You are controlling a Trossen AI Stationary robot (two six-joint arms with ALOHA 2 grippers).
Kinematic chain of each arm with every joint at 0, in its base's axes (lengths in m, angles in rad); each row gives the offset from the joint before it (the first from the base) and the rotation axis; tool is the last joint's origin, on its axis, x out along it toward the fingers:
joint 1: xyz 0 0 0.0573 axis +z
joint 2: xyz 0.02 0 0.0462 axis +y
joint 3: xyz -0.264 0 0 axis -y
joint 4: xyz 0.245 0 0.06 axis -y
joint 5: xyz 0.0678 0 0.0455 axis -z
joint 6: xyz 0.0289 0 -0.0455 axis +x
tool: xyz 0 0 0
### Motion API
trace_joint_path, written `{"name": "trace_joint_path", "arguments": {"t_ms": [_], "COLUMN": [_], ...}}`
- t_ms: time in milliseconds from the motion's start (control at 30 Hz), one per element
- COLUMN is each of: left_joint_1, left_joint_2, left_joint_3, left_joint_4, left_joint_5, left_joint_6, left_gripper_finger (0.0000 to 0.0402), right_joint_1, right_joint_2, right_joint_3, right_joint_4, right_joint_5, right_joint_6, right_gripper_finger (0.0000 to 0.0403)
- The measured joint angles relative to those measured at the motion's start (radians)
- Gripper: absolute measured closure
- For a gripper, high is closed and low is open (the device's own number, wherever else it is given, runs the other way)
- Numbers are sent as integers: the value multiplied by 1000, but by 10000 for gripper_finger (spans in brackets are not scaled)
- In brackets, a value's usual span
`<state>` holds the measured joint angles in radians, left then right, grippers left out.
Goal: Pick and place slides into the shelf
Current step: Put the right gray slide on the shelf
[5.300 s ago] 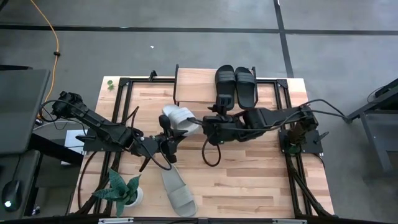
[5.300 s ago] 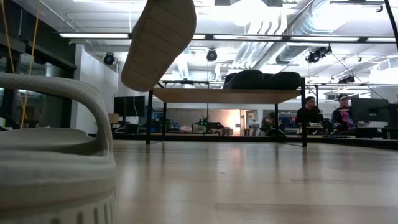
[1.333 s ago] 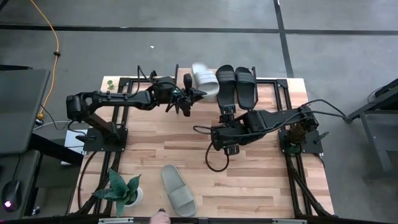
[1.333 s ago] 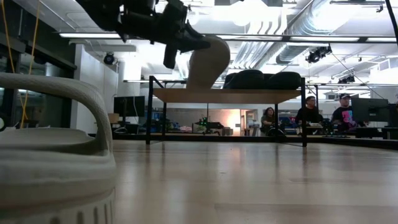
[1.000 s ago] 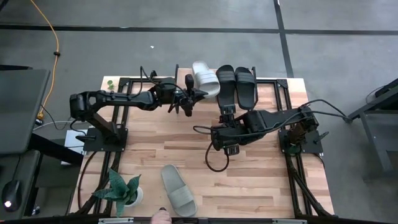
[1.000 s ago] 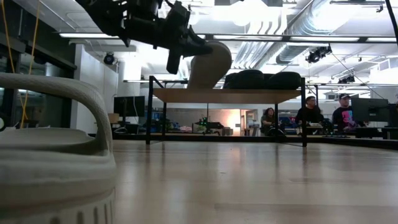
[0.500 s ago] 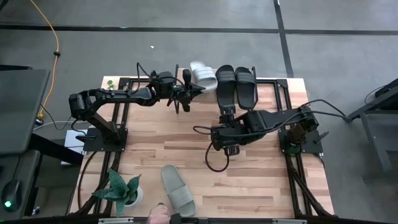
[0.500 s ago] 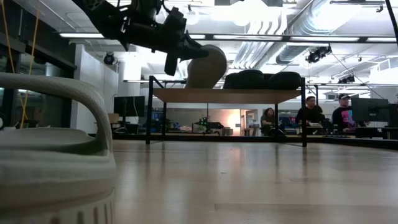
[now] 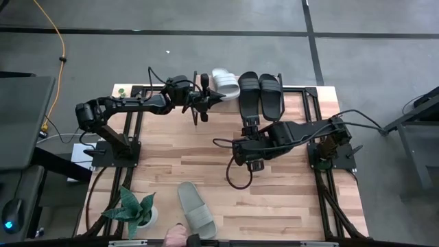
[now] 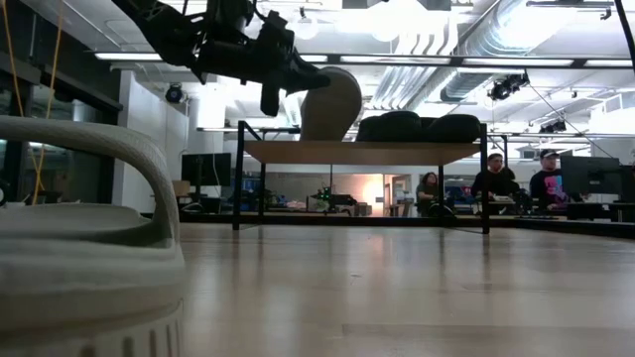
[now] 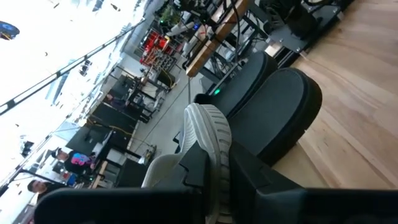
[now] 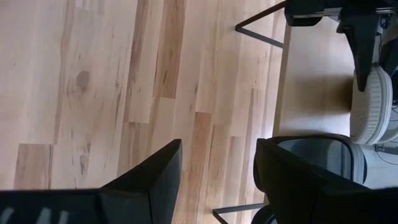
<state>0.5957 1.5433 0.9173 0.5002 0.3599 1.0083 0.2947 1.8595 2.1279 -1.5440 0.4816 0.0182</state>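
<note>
My left gripper point(image 9: 204, 98) is shut on a light grey slide point(image 9: 225, 81), held on its edge over the shelf point(image 9: 206, 86) at the table's far side. In the low view the slide point(image 10: 332, 104) stands tall, its lower end at the shelf's plank point(image 10: 362, 152); whether it touches, I cannot tell. Two black slides point(image 9: 260, 92) lie side by side on the plank, right of it. A second light grey slide point(image 9: 197, 214) lies sole down on the table near the front edge. My right gripper point(image 9: 248, 125) hangs open mid-table, nothing between its fingers point(image 12: 168, 162). My left gripper pinches the grey slide's sole point(image 11: 211, 146) between its two fingers, with the ribbed tread edge showing between them and the strap point(image 11: 163, 173) off to one side. The fingers come nearly level from the table's left. The slide stands on edge, its long axis upright.
A potted plant point(image 9: 137, 209) stands at the near left corner. A person's hand point(image 9: 177, 237) shows at the front edge beside the near slide. The held grey slide is over the plank point(image 12: 311, 81) left of the black slides. People sit in the room beyond the table point(image 10: 491, 178).
My left gripper has shifted toward the table's far side over the shelf and has rolled, still shut. The grey slide has gone with it and turned further onto its edge, so it looks narrower from above.
</note>
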Motion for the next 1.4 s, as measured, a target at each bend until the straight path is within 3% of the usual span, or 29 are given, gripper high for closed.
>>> {"name": "trace_joint_path", "arguments": {"t_ms": [700, 1400], "left_joint_1": [-21, -73], "left_joint_2": [101, 97], "left_joint_3": [42, 41], "left_joint_4": [41, -127], "left_joint_5": [12, -38], "left_joint_6": [-66, -72], "left_gripper_finger": [375, 372], "right_joint_1": [0, 0], "right_joint_2": [0, 0], "right_joint_3": [0, 0], "right_joint_4": [3, 11], "right_joint_5": [1, 2], "right_joint_6": [0, 1], "right_gripper_finger": [206, 206]}}
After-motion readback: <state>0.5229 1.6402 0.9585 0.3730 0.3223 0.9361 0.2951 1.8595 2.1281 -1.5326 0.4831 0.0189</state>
